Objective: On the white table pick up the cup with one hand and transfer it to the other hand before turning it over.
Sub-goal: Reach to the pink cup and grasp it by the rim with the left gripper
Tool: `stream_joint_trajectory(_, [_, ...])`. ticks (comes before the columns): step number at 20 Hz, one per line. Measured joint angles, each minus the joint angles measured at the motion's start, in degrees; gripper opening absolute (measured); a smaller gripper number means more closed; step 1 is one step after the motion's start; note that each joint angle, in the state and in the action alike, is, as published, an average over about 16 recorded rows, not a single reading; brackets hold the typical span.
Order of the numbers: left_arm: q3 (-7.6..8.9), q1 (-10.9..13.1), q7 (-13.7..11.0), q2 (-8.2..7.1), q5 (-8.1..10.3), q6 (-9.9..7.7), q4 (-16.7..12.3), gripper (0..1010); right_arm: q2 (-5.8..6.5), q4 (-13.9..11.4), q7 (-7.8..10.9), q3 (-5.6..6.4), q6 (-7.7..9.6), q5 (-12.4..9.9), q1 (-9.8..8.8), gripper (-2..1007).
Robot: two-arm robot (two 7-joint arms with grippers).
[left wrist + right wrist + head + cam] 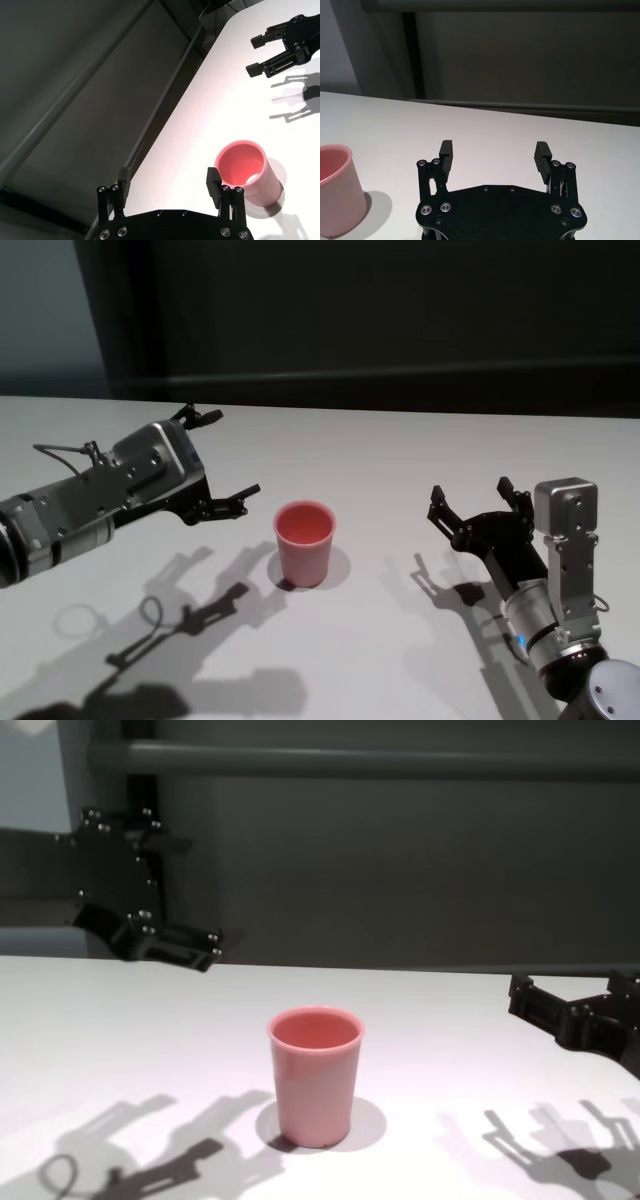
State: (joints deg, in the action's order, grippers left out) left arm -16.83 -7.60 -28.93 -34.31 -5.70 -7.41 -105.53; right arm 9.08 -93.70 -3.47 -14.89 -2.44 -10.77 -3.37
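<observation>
We saw the cup (pixel 304 542) standing upright, mouth up, near the middle of the white table (pixel 400 455), with nothing touching it. On its left we found the left gripper (pixel 222 462), the one with the thin looping cable, held above the table with its fingers spread wide apart and holding nothing; it sat near the cup but clear of it. Over on the right we spotted the right gripper (pixel 476 501), well apart from the cup, low over the table, its fingers also parted and holding nothing.
</observation>
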Motion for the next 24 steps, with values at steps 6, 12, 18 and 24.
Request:
stream_joint_trajectory(6, [-4.49,-6.32,-7.46,-5.74,-3.33,-1.69,-2.22,1003,0.00,0.00,0.00,0.00,0.00,0.00,0.00,1002])
stream_joint_trajectory(12, [-9.19,-12.57,-13.83,-8.59,-5.85,-1.76,-1.78,1003,0.00,0.00,0.00,0.00,0.00,0.00,0.00,1002])
stream_joint_trajectory(18, [-14.56,-18.62,-19.40,-9.49,-9.08,-0.73,0.34,1003,0.00,0.01,0.00,0.00,0.00,0.00,0.00,1002])
stream_joint_trajectory(24, [-20.00,-24.07,-24.14,-9.05,-12.67,0.81,2.83,1003,0.00,0.01,0.00,0.00,0.00,0.00,0.00,1002])
